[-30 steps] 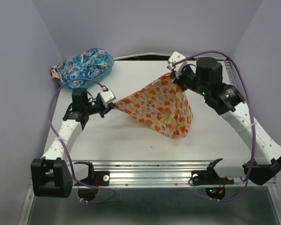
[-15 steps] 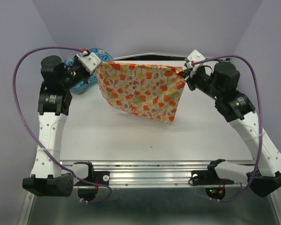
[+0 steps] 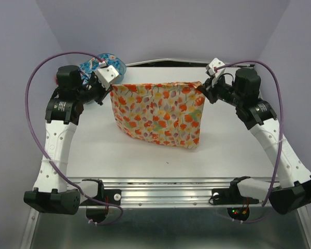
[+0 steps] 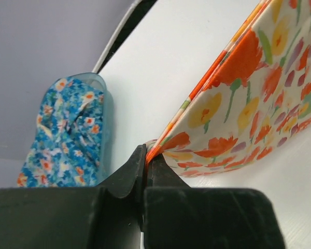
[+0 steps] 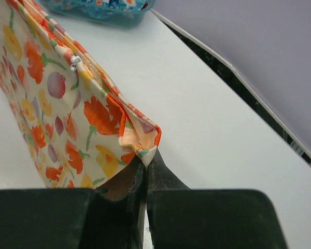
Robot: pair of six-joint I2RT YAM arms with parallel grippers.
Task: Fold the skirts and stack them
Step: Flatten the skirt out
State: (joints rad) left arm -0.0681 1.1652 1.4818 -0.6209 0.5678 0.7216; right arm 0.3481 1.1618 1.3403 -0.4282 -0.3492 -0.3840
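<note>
The cream-yellow skirt (image 3: 158, 113) with orange-red flowers hangs stretched between my two grippers above the table, its lower edge near the tabletop. My left gripper (image 3: 110, 85) is shut on its upper left corner, seen in the left wrist view (image 4: 149, 153). My right gripper (image 3: 202, 87) is shut on its upper right corner, seen in the right wrist view (image 5: 146, 155). The blue floral skirt (image 3: 93, 66) lies bunched in the translucent blue basket (image 3: 120, 66) at the back left, partly behind my left arm; it also shows in the left wrist view (image 4: 62, 135).
The white table (image 3: 160, 155) has a metal rail along its front edge (image 3: 166, 187). Purple walls close in the back and sides. Cables loop above both arms.
Both grippers have lifted the cream-yellow skirt and pulled it out flat between them; the left arm swung up and back to the basket side. The skirt has now dropped slightly lower.
</note>
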